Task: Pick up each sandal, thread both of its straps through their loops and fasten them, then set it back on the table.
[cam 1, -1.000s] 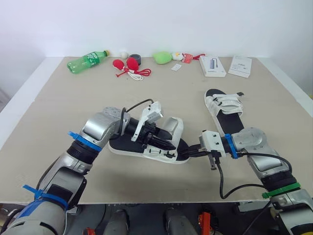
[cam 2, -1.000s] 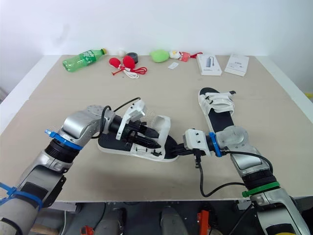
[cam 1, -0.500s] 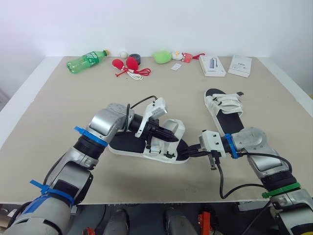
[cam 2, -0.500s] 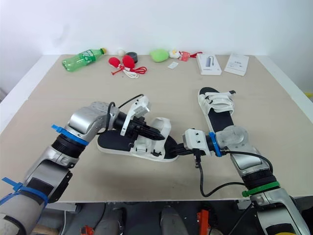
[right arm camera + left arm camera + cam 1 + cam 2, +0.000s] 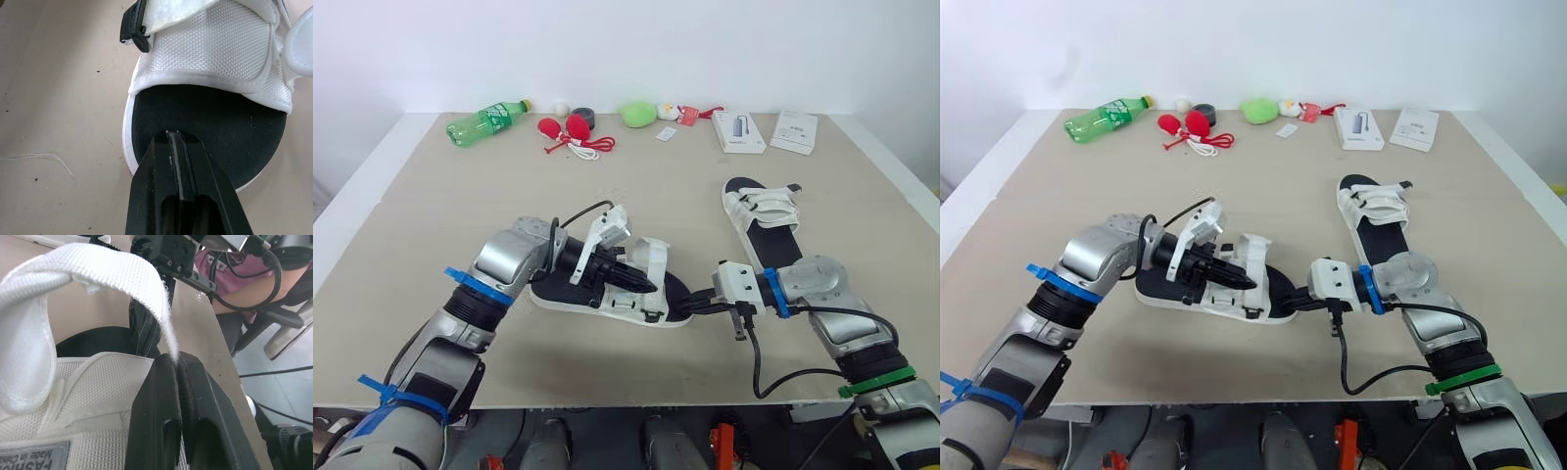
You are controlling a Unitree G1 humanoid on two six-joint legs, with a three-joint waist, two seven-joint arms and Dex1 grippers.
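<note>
Pinches the white strap (image 5: pixel 98 274) of the near sandal (image 5: pixel 597 296) in the left gripper (image 5: pixel 177 363), fingers closed tight on the webbing, strap arching up and back from the fingertips. Holds the right gripper (image 5: pixel 177 136) closed on nothing, tips over the toe end of that sandal's black footbed (image 5: pixel 215 122). Has the second sandal (image 5: pixel 762 217) lying flat on the table (image 5: pixel 440 215), just beyond the right gripper.

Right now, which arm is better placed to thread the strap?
Left. The left gripper is shut on the white strap; the right gripper, shut, only rests on the end of the sandal.
</note>
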